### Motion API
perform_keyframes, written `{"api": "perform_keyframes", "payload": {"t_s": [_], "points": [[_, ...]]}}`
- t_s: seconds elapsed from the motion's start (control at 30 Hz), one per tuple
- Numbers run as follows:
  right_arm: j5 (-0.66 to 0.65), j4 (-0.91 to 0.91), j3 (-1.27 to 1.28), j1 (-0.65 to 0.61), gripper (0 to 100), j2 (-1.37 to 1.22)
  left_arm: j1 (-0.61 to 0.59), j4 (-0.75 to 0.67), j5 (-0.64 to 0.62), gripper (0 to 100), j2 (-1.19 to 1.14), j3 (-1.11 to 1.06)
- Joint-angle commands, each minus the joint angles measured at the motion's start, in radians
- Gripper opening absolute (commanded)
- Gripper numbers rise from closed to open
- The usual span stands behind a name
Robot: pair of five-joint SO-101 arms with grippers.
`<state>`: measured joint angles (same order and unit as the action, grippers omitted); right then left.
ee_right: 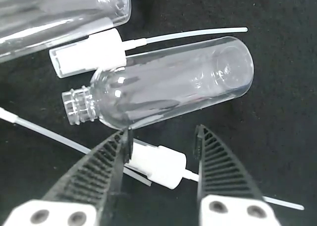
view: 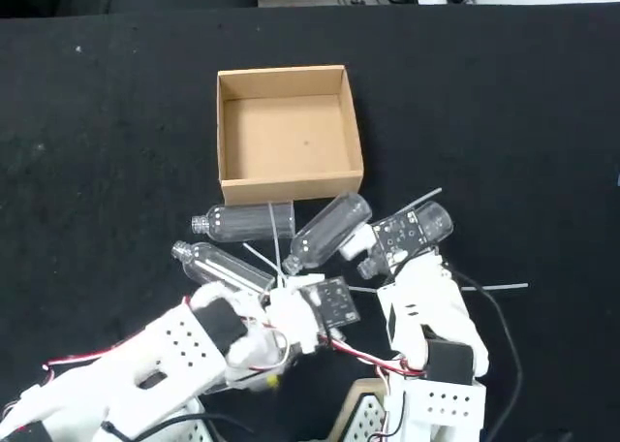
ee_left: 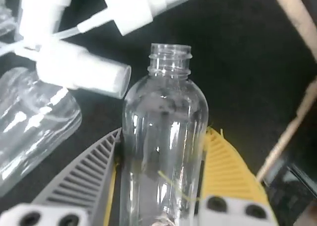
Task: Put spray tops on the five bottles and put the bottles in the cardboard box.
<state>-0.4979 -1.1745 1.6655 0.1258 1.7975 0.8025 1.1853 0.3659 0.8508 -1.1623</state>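
The bottle (ee_left: pixel 166 151) in hand sits clamped between the left gripper's (ee_left: pixel 165 132) fingers (ee_left: pixel 89 171), which press on both sides of its body. Its threaded neck points away from the wrist and is bare, with no top on it. Just beyond the neck lie 2 white tops (ee_left: pixel 81 70), and a second bottle (ee_left: pixel 34 117) lies beside the grey finger.

The right gripper (ee_right: pixel 163 132) hangs low over the desk (ee_right: pixel 277 112) with its fingers partly open, 1 on each side of a loose top (ee_right: pixel 154 164) whose thin tube trails out past them. We cannot tell whether either finger touches it. Just beyond it a bare bottle (ee_right: pixel 168 87) lies on its side, with another top (ee_right: pixel 89 52) at its shoulder.

In the high view the box (view: pixel 289 185) stands at upper centre, open, with nothing in it. Just below it, at the centre of the frame, lies a cluster of bottles (view: pixel 242 221); we count 4 and see no top on any. The left arm (view: pixel 165 355) comes in from the lower left and the right arm (view: pixel 431 316) from the lower right, and the 2 meet at this cluster.

We judge the task to be at its start, at the capping of bottle 1, with nothing boxed yet. Next, the right fingers should close on the loose top and lift it. Its tube must then go into the open neck and the top be seated while the left fingers hold the bottle firm. The thin tube looks the likeliest part to miss the neck.
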Motion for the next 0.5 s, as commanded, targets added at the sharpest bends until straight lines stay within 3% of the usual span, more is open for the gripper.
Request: {"api": "perform_keyframes", "payload": {"t_s": [0.0, 0.13, 0.27, 0.37, 0.47], "points": [[0.000, -0.002, 0.001, 0.018, 18.7, 0.097, -0.148, 0.226, 0.026, 17, 0.003, 0.318], [0.000, -0.002, 0.001, 0.018, 18.7, 0.097, -0.430, 0.373, 0.121, 17, -0.009, 0.555], [0.000, -0.002, 0.001, 0.018, 18.7, 0.097, -0.803, 0.423, 0.172, 17, -0.009, 0.622], [0.000, -0.002, 0.002, 0.018, 18.7, 0.097, -1.132, 0.381, 0.247, 17, -0.028, 0.576], [0.000, -0.002, 0.002, 0.018, 18.7, 0.097, -1.428, 0.215, 0.325, 17, -0.106, 0.452]]}}
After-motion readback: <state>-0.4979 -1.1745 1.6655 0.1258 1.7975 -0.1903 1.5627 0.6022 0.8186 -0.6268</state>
